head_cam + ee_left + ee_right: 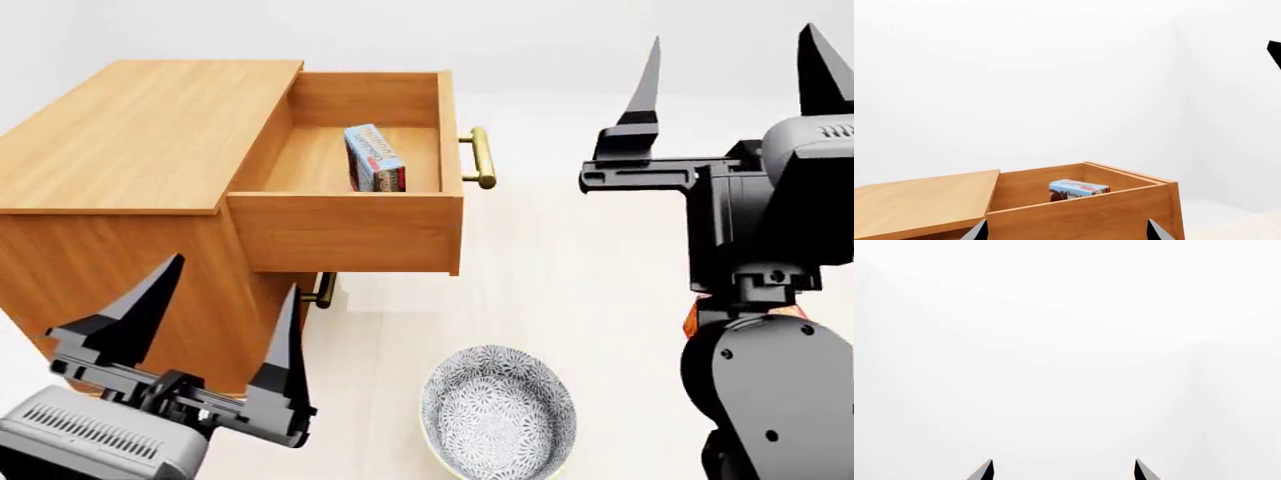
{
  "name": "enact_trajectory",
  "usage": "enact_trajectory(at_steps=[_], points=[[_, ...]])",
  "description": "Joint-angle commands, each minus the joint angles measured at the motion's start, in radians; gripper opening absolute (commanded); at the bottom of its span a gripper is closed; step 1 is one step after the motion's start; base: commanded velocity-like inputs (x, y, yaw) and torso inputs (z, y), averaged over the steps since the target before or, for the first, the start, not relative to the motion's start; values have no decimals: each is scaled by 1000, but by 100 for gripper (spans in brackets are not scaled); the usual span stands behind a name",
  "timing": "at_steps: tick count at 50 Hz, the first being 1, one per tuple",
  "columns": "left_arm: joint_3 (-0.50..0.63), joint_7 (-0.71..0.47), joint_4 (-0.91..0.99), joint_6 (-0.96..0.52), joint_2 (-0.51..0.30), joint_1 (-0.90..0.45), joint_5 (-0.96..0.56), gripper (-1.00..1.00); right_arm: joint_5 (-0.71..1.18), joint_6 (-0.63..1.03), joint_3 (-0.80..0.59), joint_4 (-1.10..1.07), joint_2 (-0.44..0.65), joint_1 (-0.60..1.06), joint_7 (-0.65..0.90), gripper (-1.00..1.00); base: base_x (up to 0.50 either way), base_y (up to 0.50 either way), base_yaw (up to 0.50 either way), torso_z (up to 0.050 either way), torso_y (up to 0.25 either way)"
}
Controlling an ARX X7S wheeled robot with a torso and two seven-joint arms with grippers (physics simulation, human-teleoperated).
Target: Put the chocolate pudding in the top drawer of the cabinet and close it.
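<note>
The chocolate pudding (pixel 375 157) (pixel 1077 189), a small carton with light-blue, red and brown faces, stands on edge inside the top drawer (pixel 350 232) (pixel 1081 215). That drawer is pulled out of the wooden cabinet (pixel 140 135) (pixel 921 202), its brass handle (pixel 482 158) pointing right. My left gripper (pixel 227 305) (pixel 1066 232) is open and empty, low in front of the drawer's near side wall. My right gripper (pixel 731 72) (pixel 1062 471) is open and empty, raised at the right, well apart from the drawer and facing bare white background.
A patterned grey-and-white bowl (pixel 498 411) sits on the floor in front of the cabinet. The lower drawer's brass handle (pixel 320 291) shows under the open drawer. My right arm's dark body (pixel 767 300) fills the right side.
</note>
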Motion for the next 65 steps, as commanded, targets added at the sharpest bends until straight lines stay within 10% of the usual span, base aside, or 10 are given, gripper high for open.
enact_trajectory(at_steps=[1,65], points=[[-3,8,5,-19,12,-5,-7,100,15,18,72,-60,45,-60,8,100,0,0,0,0,0],[-93,251,-102,-270,411,-316,-321,100,171,-321,548,-111,50,-568,-16,100,0,0,0,0,0]])
